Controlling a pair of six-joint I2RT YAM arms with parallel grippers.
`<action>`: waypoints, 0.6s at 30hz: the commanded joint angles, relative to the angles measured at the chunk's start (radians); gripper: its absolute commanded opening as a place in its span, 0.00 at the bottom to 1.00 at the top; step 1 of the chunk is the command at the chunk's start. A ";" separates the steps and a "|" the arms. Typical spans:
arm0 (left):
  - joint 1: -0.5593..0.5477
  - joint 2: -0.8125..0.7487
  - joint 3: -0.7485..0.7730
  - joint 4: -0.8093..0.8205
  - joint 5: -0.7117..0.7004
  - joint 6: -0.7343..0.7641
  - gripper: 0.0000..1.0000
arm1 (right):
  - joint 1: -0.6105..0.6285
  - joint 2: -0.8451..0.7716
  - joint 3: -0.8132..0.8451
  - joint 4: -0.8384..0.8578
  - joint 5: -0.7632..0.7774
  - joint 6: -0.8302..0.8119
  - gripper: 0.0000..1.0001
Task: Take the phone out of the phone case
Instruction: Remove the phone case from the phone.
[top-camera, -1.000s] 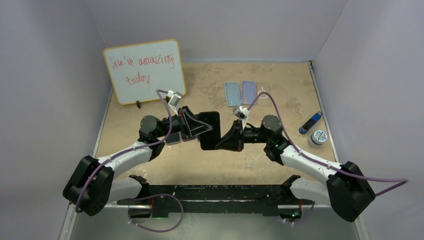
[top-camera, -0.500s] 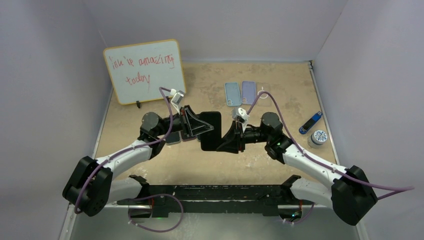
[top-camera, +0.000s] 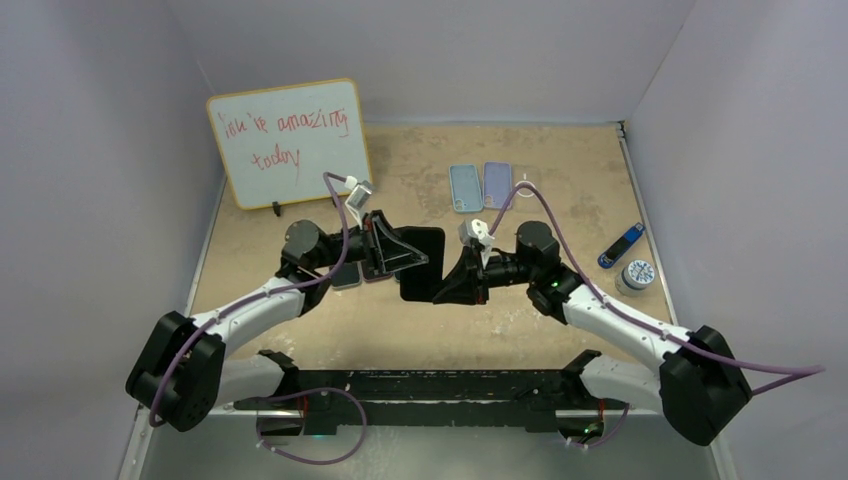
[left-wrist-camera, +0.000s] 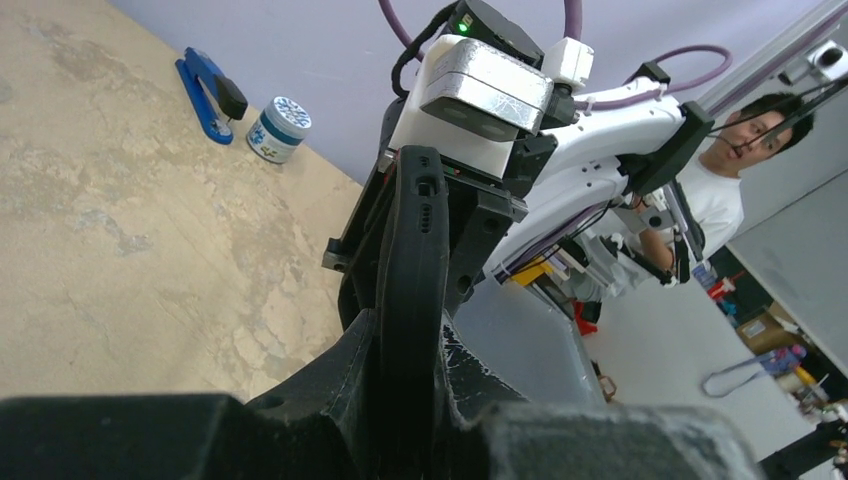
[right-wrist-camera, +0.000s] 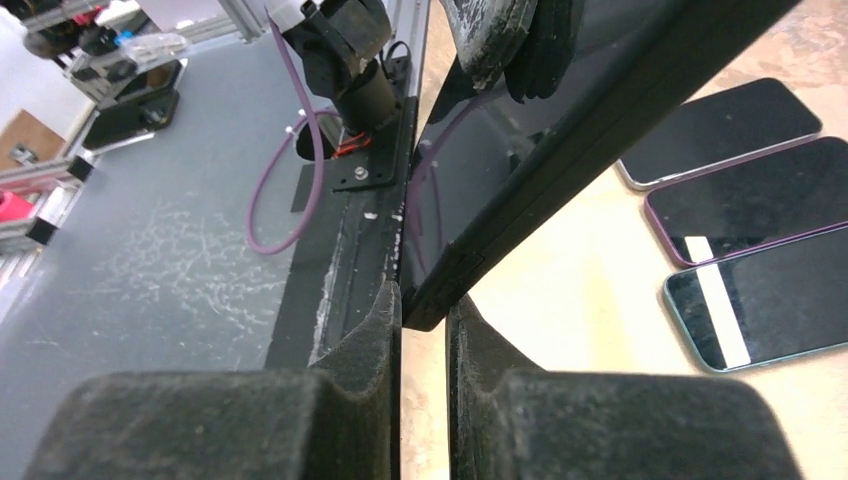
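Note:
A black phone in its black phone case hangs above the middle of the table, held between both arms. My left gripper is shut on its left side; in the left wrist view the case stands edge-on between the fingers. My right gripper is shut on its lower right corner. In the right wrist view that corner sits pinched between the fingertips, and the glossy phone screen rises above it.
Bare phones lie screen-up side by side on the table under the left arm. A blue case and a lilac case lie at the back. A whiteboard stands back left; a blue stapler and round tin sit right.
My right gripper has turned slightly, staying at the phone's corner. The left gripper and the phone have hardly moved.

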 joint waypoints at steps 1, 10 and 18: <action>0.005 0.016 0.066 0.038 0.000 -0.061 0.00 | 0.009 0.013 0.038 0.003 0.015 -0.204 0.09; 0.010 0.042 0.066 0.043 0.023 -0.108 0.00 | 0.010 0.032 0.044 -0.010 0.053 -0.404 0.00; 0.012 0.056 0.064 0.038 0.033 -0.128 0.00 | 0.024 0.049 0.087 -0.088 0.106 -0.582 0.02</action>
